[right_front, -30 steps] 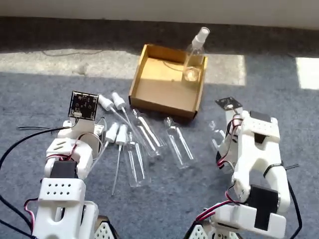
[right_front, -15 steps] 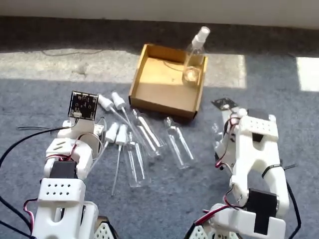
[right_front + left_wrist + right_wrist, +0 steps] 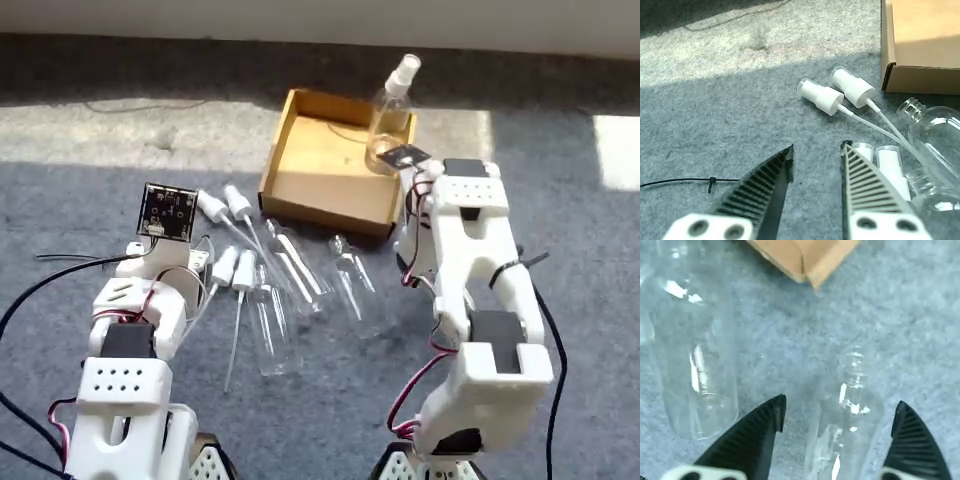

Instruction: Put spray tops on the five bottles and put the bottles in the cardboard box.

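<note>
The finished bottle is clear, round-shouldered plastic with a white spray top on it. It stands upright in the far right corner of the cardboard box. The box is a shallow open tray of plain brown card, lying near the far edge of the grey carpet, partly in a band of sunlight.

In front of the box I see three bare bottles lying on their sides. They are slim, see-through cylinders with threaded necks, the necks pointing roughly toward the box. Just to their left lie four loose spray tops, smooth white plastic heads trailing long thin dip tubes. Two are near the box's front left corner and two are closer to me.

My right gripper hangs over a fourth bare bottle near the box's front right corner. Its black ridged fingers are spread wide, one on each side of the bottle, and I can't see either one touching it. A neighbouring bottle lies alongside.

My left gripper has the same ribbed black fingers, parted with nothing between them, above the carpet just beside the nearer spray tops. A thin black cable tie lies on the carpet pile by it.
</note>
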